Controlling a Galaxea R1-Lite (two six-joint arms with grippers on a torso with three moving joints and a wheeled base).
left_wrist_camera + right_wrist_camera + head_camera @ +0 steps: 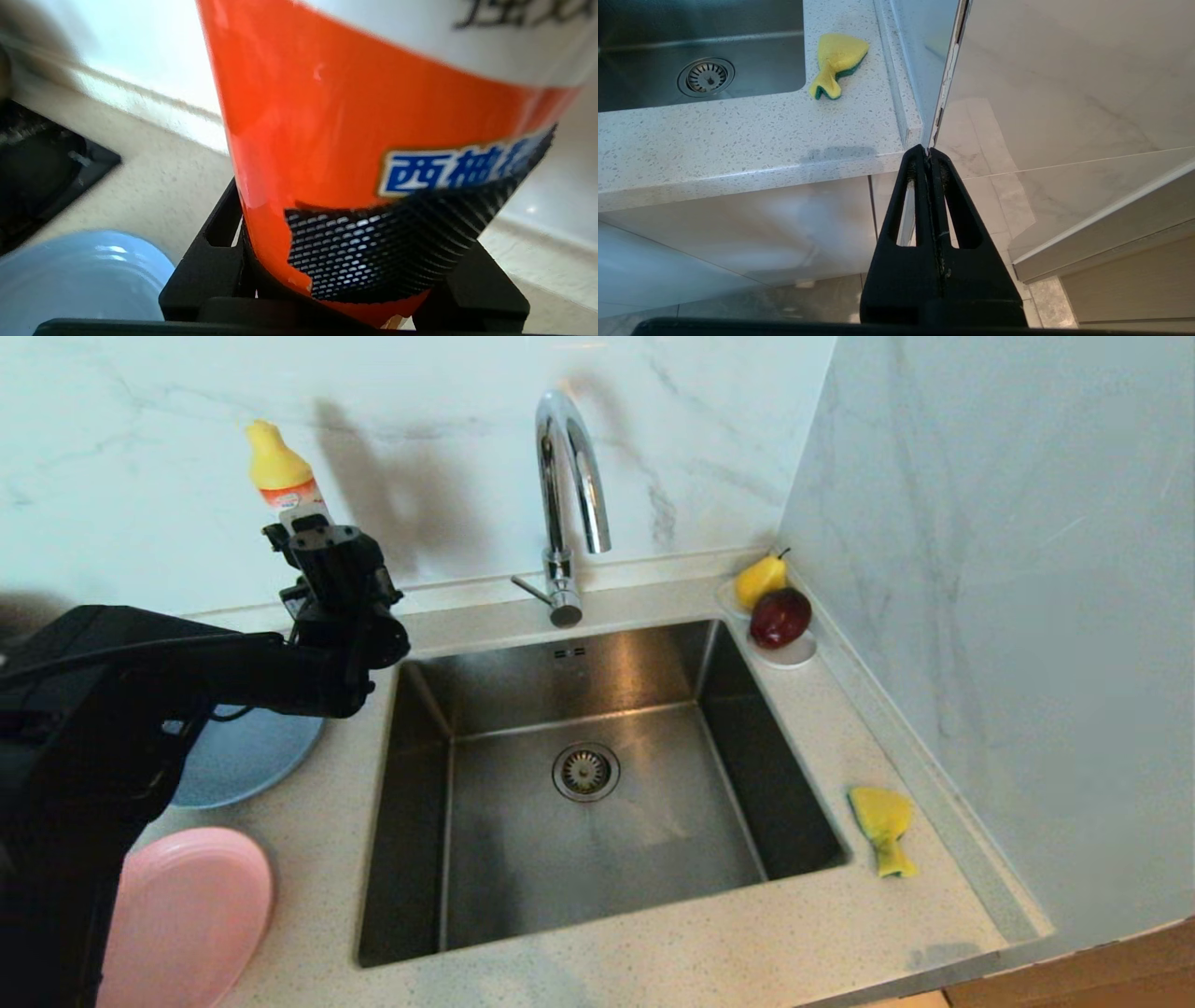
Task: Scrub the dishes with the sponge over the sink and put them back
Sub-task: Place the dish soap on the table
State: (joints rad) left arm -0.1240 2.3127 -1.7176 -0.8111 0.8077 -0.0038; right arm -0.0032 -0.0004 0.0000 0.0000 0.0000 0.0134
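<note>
Left gripper is clamped on the soap bottle by the blue plate. Probably soap prep; next it needs the sponge. Right gripper is parked, pressed together.

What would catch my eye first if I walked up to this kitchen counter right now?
Probably the black left gripper at the back left of the counter, closed around an orange dish-soap bottle with a yellow cap. Next, the big steel sink in the middle under a tall curved tap. The yellow sponge lies untouched on the counter to the sink's right, and a pink plate and blue plate sit on its left.
</note>
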